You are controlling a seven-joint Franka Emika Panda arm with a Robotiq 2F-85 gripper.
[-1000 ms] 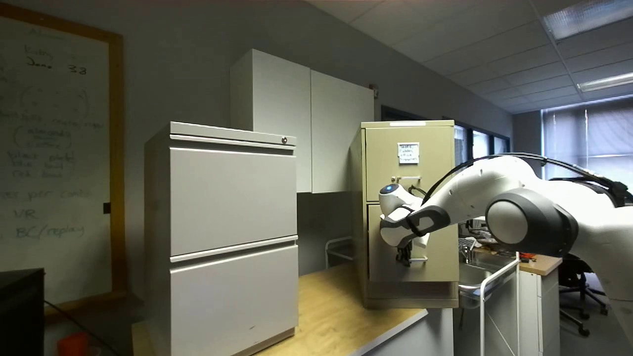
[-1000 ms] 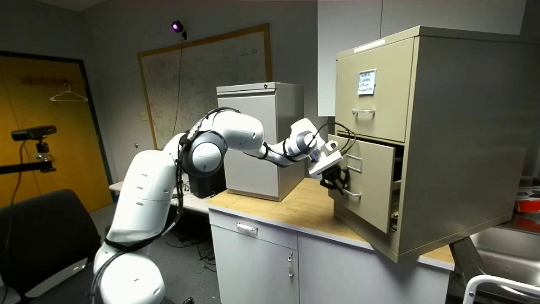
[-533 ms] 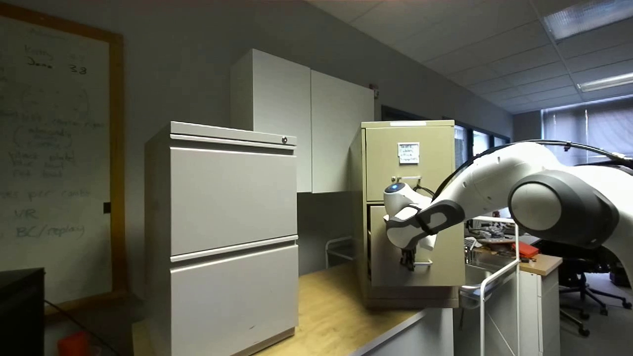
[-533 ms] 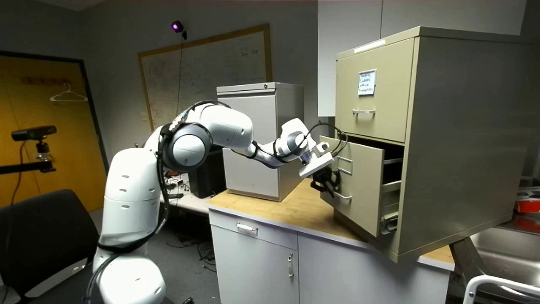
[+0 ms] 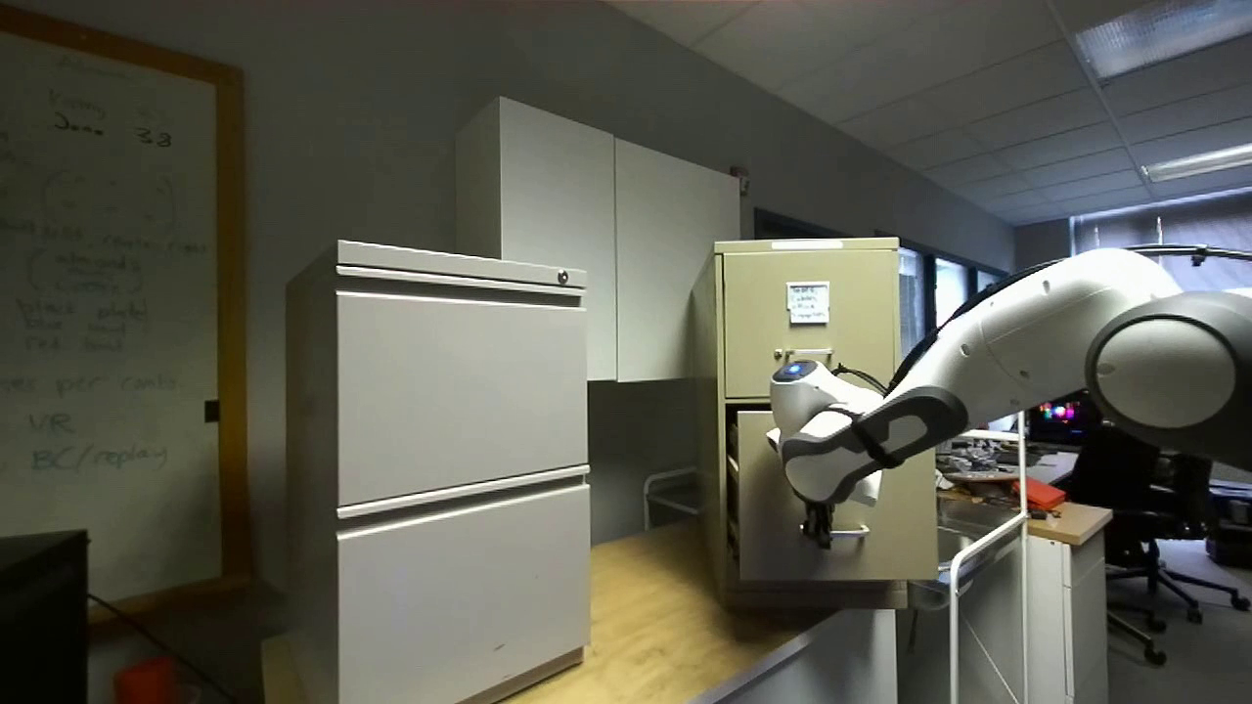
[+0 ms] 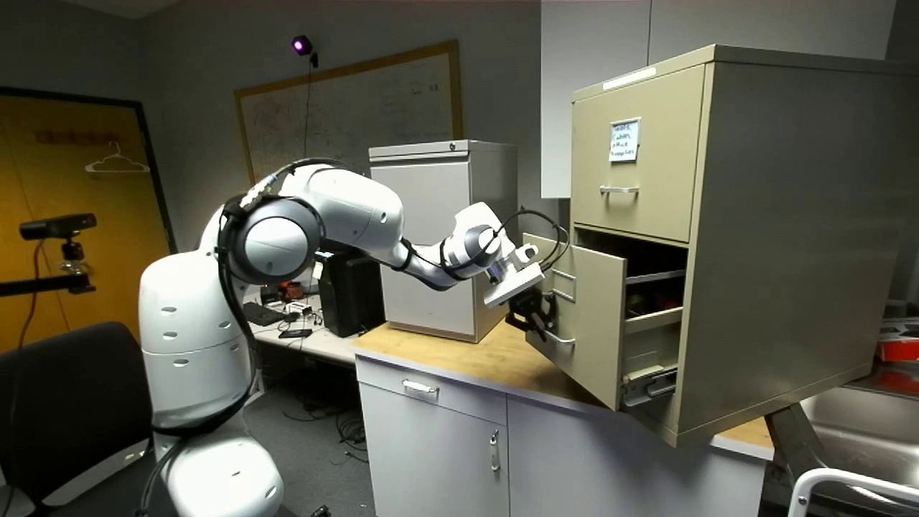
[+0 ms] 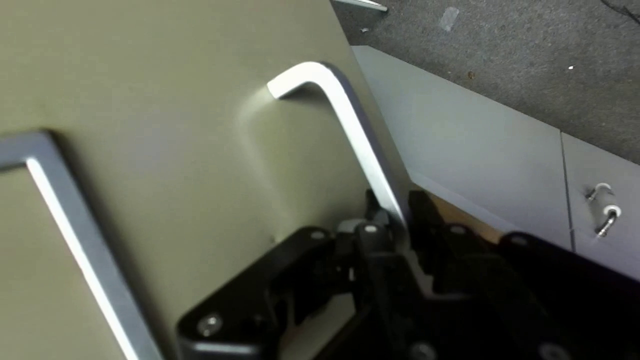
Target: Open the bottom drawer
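Office interior with grey walls: in an exterior view, a wood-framed whiteboard (image 6: pixel 352 118) at 11 o'clock from centre, a yellow door (image 6: pixel 108 251) at 9, and a pale wood countertop (image 6: pixel 459 352) at 6. A light-grey two-drawer metal cabinet (image 5: pixel 460 391) stands on the countertop in both exterior views. A tall beige-yellow metal filing cabinet (image 6: pixel 782 237) stands at 3 o'clock, its upper drawer (image 6: pixel 660 208) closed flush. Its beige, flat-fronted metal bottom drawer (image 6: pixel 592 316) is pulled out at 4 o'clock, a grey metal slide rail (image 6: pixel 650 388) exposed along its side. A white-and-grey jointed robot arm (image 6: pixel 359 208) extends from 8 o'clock to the drawer front and ends in a black two-fingered gripper (image 7: pixel 395 205). Wrist view: the bright metal bar handle (image 7: pixel 352 125) runs from 12 o'clock toward 4, where the jaws stand narrow, holding it between them. An angular grey metal label frame (image 7: pixel 90 240) lies on the drawer front at 8 o'clock.
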